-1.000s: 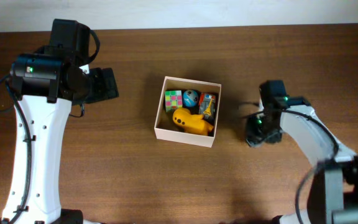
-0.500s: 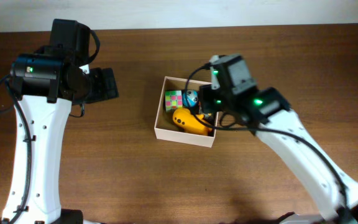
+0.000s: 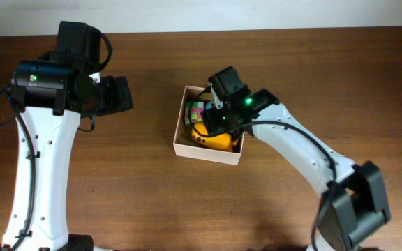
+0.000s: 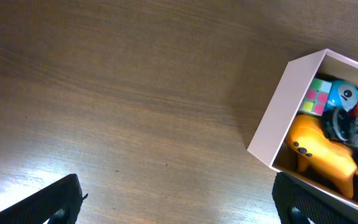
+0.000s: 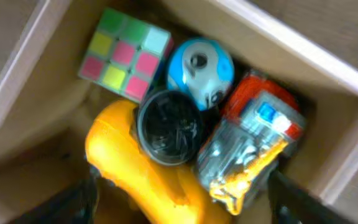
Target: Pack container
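The container (image 3: 206, 152), a square lidless box with white walls, stands mid-table. Inside it lie a coloured cube (image 5: 126, 53), a blue ball (image 5: 201, 65), a yellow toy (image 5: 148, 174), a clear packet with red and orange (image 5: 253, 143) and a black round object (image 5: 169, 127) resting on the yellow toy. My right gripper (image 5: 185, 205) hovers over the box's inside, open, its fingers wide apart with nothing held; in the overhead view the right gripper (image 3: 216, 118) covers part of the contents. My left gripper (image 4: 179, 208) is open over bare wood, left of the container (image 4: 284, 106).
The dark wooden table (image 3: 138, 195) surrounds the box. The left arm's white links (image 3: 40, 174) run down the left side, and its gripper (image 3: 124, 94) stays well left of the box. The right arm (image 3: 299, 150) reaches in from the lower right.
My right arm swung from the table right of the box to over its inside, and its jaws opened. The black round object now lies in the box. The left arm stayed still.
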